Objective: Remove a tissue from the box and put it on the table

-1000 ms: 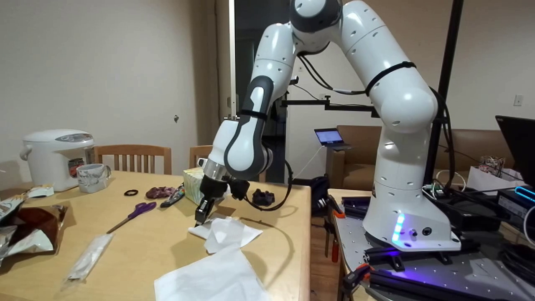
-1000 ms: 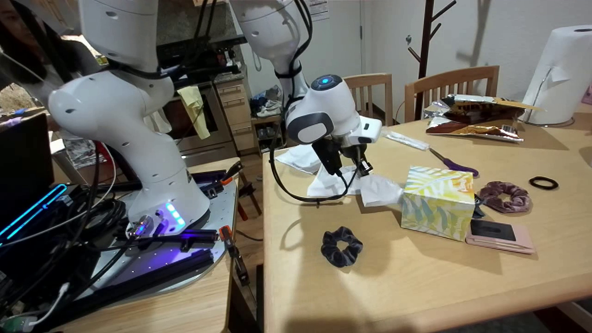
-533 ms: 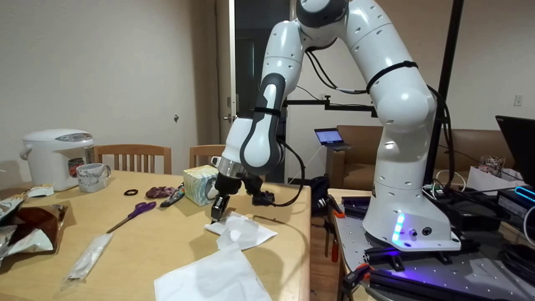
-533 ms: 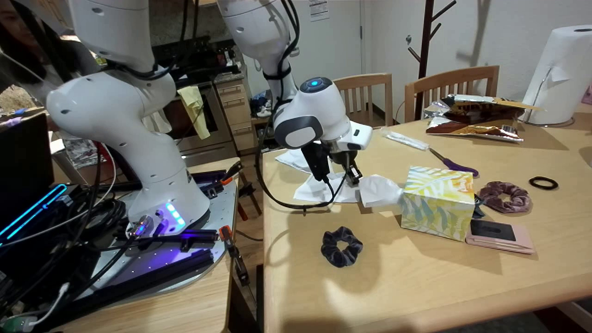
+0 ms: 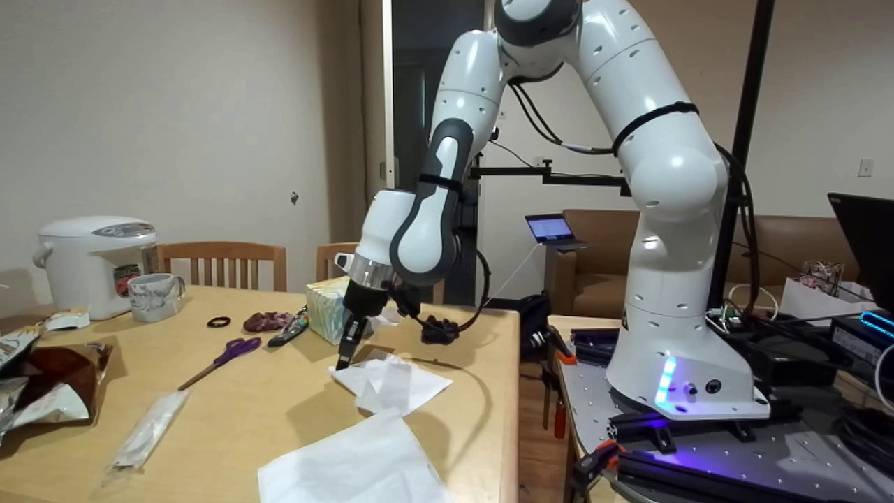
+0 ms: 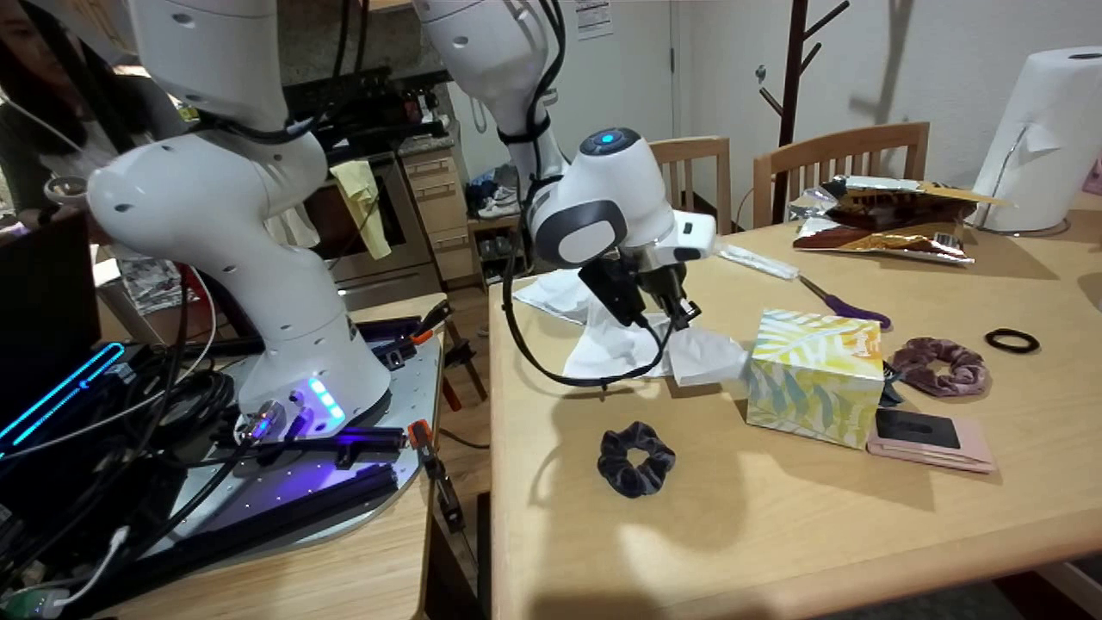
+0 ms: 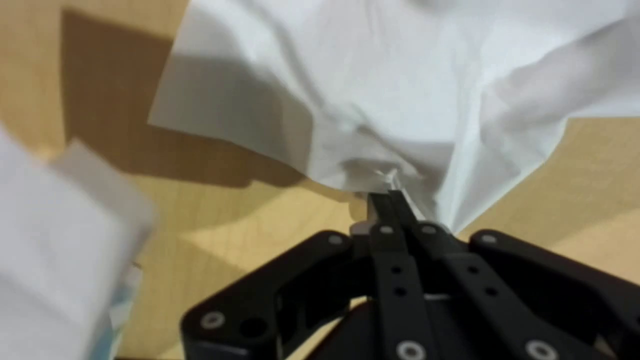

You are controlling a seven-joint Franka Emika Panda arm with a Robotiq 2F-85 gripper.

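The tissue [image 5: 401,391], a limp white sheet, lies mostly on the light-brown table [image 5: 244,405]. My gripper [image 5: 343,365] is shut on its edge, low over the table. In the wrist view the closed fingertips [image 7: 388,196] pinch the near edge of the tissue [image 7: 395,85]. The pale yellow-green leaf-patterned box [image 6: 814,387] stands beside the gripper; it also shows in an exterior view [image 5: 325,311], partly hidden by the gripper. Another white sheet [image 6: 708,355] sticks out of the box's opening on the arm's side; it is blurred in the wrist view [image 7: 55,250].
A separate white sheet [image 5: 356,464] lies near the table's edge toward the base. A dark scrunchie [image 6: 637,461], a pink wallet [image 6: 934,441], a purple scrunchie [image 6: 940,366] and scissors [image 5: 222,358] lie around the box. A mug [image 5: 155,297] and foil bags [image 6: 887,220] stand farther off.
My gripper moved toward the robot base, then partly back toward the box and slightly up. The pinched tissue shifted with it. The box stayed in place.
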